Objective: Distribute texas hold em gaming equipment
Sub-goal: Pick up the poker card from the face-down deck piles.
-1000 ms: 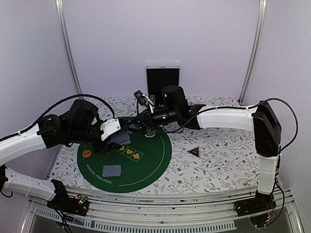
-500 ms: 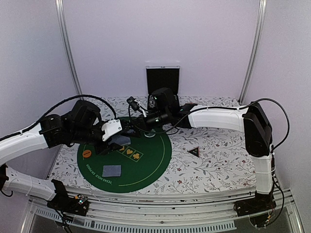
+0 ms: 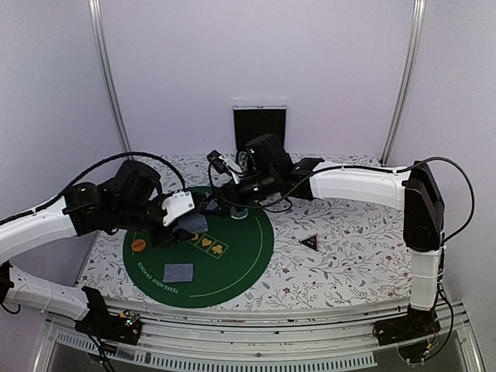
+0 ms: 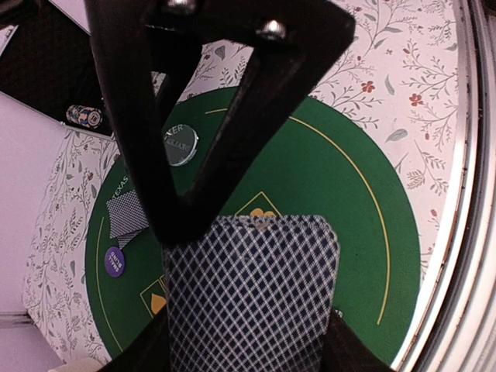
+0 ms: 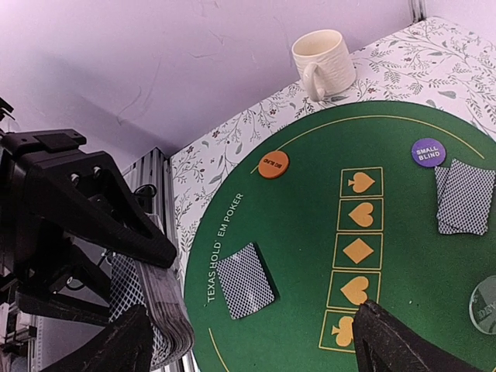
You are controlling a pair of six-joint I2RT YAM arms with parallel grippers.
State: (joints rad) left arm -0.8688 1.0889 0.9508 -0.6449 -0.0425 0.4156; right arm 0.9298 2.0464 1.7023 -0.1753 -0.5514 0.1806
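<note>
Grips the deck of playing cards in the left tool, above the green mat. Holds the right tool spread wide over the mat, a face-down card lying ahead of it.

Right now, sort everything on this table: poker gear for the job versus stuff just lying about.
Job: deck of cards; lone card; pair of cards; orange disc; purple disc; clear disc; black triangle; green mat; black box.
Lying about: mug.
</note>
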